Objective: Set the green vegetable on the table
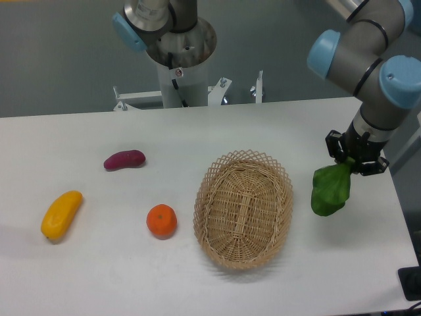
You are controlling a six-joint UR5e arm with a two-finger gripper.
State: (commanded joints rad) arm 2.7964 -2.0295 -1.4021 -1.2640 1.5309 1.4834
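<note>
Nearest me on the white surface I see the oval wicker basket, lying right of centre with nothing in it. Left of it, just apart, sits an orange fruit, and further left a yellow oblong fruit lies at a slant. A little further back rests a purple sweet potato. Over on the right, beyond the basket's rim, my claw is closed on the stalk end of the green vegetable; the leafy end hangs down below the claw, beside the basket and over the surface. I cannot tell whether the leaf tip touches the surface. Farthest back stands the arm's base column.
</note>
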